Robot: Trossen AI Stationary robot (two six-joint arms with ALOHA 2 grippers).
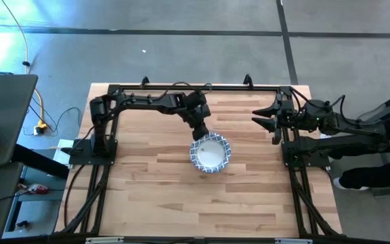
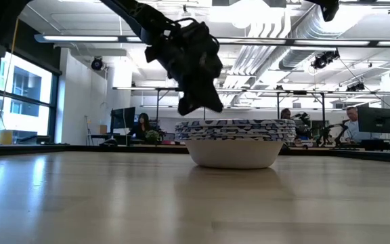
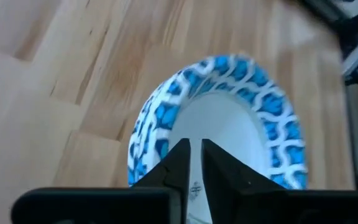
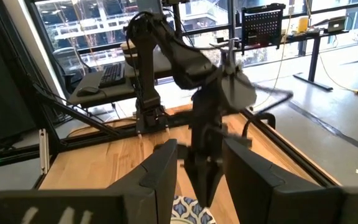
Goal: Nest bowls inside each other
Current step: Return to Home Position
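We see the bowls (image 1: 210, 154) nested as one stack mid-table (image 1: 154, 196). Above its rim the left gripper (image 1: 201, 133) hovers, fingers nearly together and empty, so nesting looks finished. The right gripper (image 1: 266, 116) waits at the right edge, partly open.

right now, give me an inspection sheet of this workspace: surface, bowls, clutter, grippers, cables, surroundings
surface: wooden table, bare apart from the job's things.
job's things: bowls nested in one stack near the table's middle; count cannot be told.
clutter: nothing seen on the table.
grippers: left gripper above the stack's rear rim, fingers close together, holding nothing; right gripper at the table's right rear edge, fingers apart, empty.
cables: yellow cable on the floor left of the table.
surroundings: open office; people seated at desks beyond the table.
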